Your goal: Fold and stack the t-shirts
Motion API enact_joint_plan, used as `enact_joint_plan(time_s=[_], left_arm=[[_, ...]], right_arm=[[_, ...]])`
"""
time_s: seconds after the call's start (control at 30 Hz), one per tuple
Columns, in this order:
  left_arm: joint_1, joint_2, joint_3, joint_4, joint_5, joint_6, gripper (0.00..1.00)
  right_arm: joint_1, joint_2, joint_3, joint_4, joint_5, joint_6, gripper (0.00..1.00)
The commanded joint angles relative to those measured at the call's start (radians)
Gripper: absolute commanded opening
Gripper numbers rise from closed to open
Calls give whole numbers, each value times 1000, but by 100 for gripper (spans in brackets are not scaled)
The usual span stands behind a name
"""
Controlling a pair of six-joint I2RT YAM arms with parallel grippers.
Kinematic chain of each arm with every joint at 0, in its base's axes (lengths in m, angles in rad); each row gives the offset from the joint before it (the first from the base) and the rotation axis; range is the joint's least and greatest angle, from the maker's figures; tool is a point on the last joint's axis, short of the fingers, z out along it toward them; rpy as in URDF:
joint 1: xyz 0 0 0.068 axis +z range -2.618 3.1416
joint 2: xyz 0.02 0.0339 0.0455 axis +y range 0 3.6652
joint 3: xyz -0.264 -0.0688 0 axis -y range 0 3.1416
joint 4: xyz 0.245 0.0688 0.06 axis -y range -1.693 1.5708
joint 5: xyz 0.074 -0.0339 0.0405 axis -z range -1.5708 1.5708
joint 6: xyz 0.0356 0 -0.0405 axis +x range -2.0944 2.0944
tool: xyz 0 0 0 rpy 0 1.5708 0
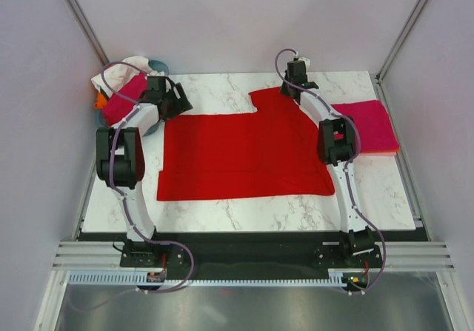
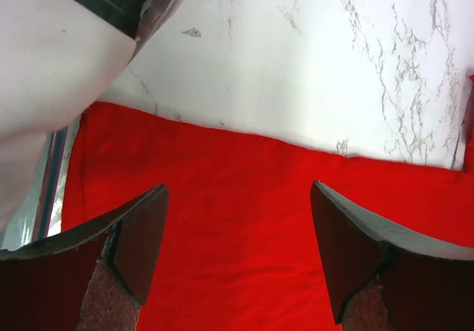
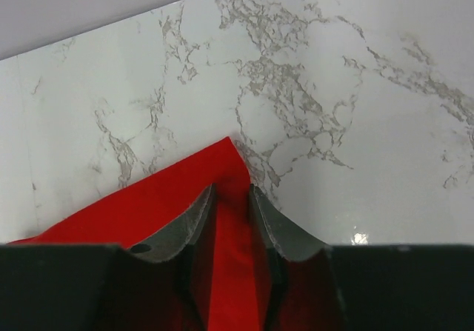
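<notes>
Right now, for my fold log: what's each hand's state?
Left hand: open, holding nothing, over the red t-shirt.
Right hand: closing on the red t-shirt's corner.

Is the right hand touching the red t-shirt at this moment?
Touching. The right wrist view shows the right hand closing on a pointed corner of the red t-shirt, with the cloth running up through the narrow slot.

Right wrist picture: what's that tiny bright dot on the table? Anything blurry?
Right wrist view: the dot is light glaring off the marble table, beside the right gripper closing on the red t-shirt. Left wrist view: the white shape at top left is blurred.
</notes>
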Motion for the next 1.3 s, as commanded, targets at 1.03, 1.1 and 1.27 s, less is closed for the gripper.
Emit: enact_joint_plan(time_s=[1.03, 1.1, 1.27], left_arm=[[-116, 241, 353, -326, -505, 75, 65], [-116, 251, 369, -340, -496, 78, 65], [-120, 250, 372, -341, -508, 73, 64]], right_arm=[[-65, -114, -172, -74, 15, 65, 0], [-71, -120, -186, -66, 6, 76, 0], [-95, -132, -201, -66, 4, 86, 0]])
